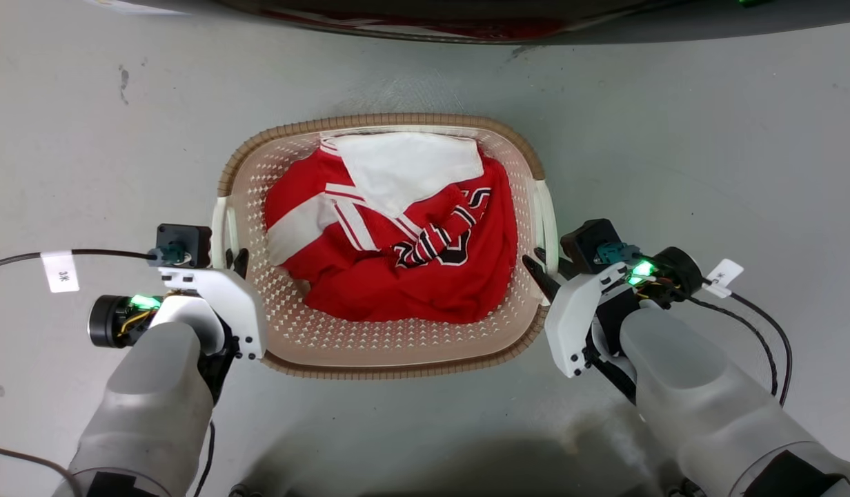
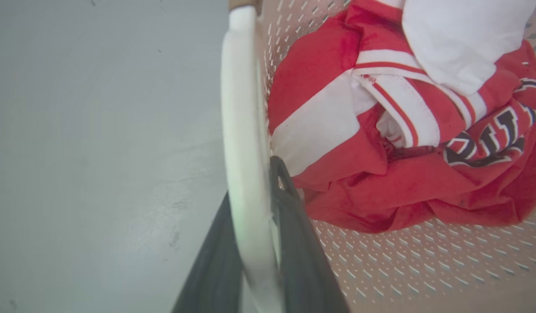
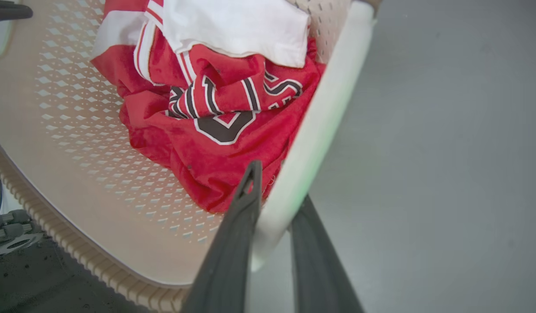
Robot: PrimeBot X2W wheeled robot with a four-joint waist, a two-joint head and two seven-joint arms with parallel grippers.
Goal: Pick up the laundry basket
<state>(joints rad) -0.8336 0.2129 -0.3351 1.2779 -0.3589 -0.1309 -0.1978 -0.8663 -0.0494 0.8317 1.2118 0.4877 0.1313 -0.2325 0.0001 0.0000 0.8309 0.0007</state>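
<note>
1. On a grey floor, directly in front of the robot, the laundry basket is sitting upright between two pale forearms, its brown rim facing the head camera.
2. Inside the laundry basket, a crumpled red garment with white stripes and black-and-white lettering is lying across the perforated bottom. A white cloth is resting on top of it toward the basket's far side.
3. At the basket's left side, the left gripper is gripping the white left handle. In the left wrist view one dark finger is pressing on the basket side of the handle and the other on the floor side, with the handle pinched between them.
4. At the basket's right side, the right gripper is clamping the white right handle in the same way. In the right wrist view one finger is lying against the handle's basket side and the other is emerging from behind it on the floor side.
5. Just outside the basket on both sides, green lights are glowing on the wrists. Black cables carrying white tags are trailing away from the basket.
6. Beyond the basket's far rim, a dark object with red showing in it is visible; what it is cannot be told.
</note>
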